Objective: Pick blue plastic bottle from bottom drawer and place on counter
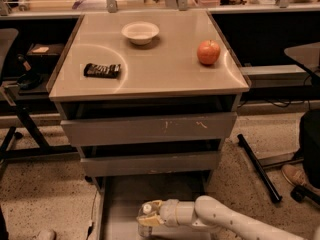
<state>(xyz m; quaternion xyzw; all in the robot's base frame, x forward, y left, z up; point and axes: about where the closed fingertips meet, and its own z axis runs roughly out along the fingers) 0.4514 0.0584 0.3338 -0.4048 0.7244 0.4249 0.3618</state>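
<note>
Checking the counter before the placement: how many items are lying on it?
3 on the counter: white bowl at back centre, apple at right, dark snack bar at left. None seems hidden. The gripper is down in the bottom drawer at the blue plastic bottle.

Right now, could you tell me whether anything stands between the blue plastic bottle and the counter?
The gripper is at the blue plastic bottle in the bottom drawer. Two partly open drawers stand between it and the counter.
</note>
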